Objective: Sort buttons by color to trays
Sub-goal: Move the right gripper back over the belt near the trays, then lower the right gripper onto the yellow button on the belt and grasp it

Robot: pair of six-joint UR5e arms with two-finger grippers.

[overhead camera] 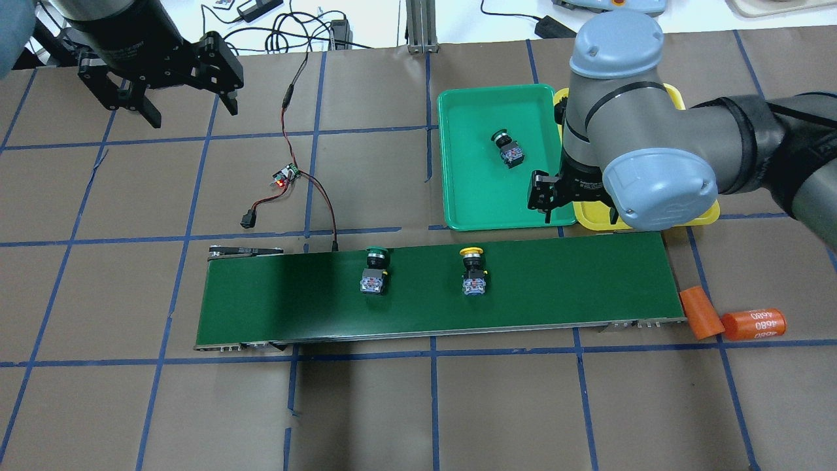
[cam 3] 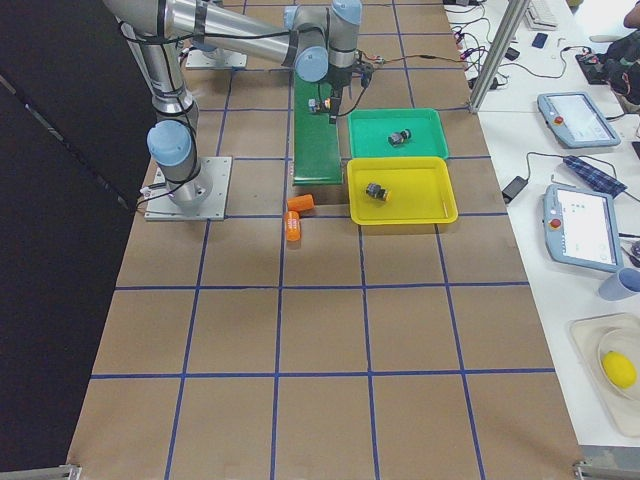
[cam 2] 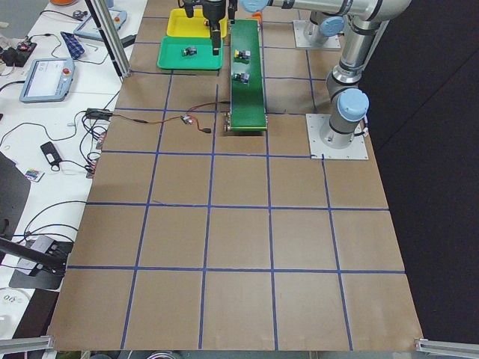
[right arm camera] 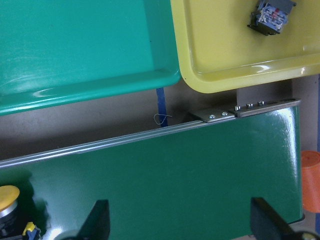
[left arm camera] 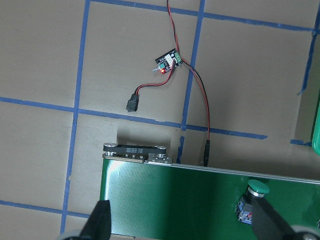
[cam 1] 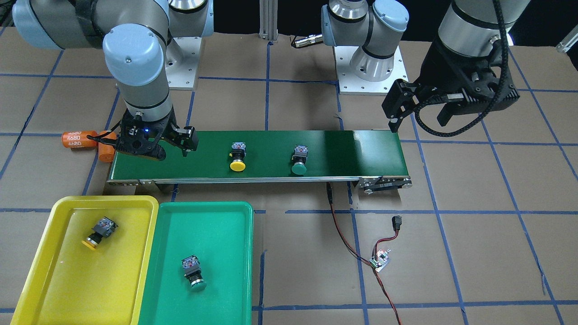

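my right gripper point(right arm camera: 181, 222) hangs wide open, empty, over the belt point(overhead camera: 575, 281) to take the yellow button point(overhead camera: 472, 267); left gripper point(left arm camera: 185, 222) likewise, aside.

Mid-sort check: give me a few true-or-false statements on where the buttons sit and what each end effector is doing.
1. The conveyor belt carries a yellow button and a green button. True.
2. The yellow tray is empty. False: a yellow-capped button lies in it.
3. A green-capped button lies in the green tray. True.
4. The right end effector is shut on a button. False: it is open and empty, above the belt's end near the trays.
5. The left end effector is open and holds nothing. True.
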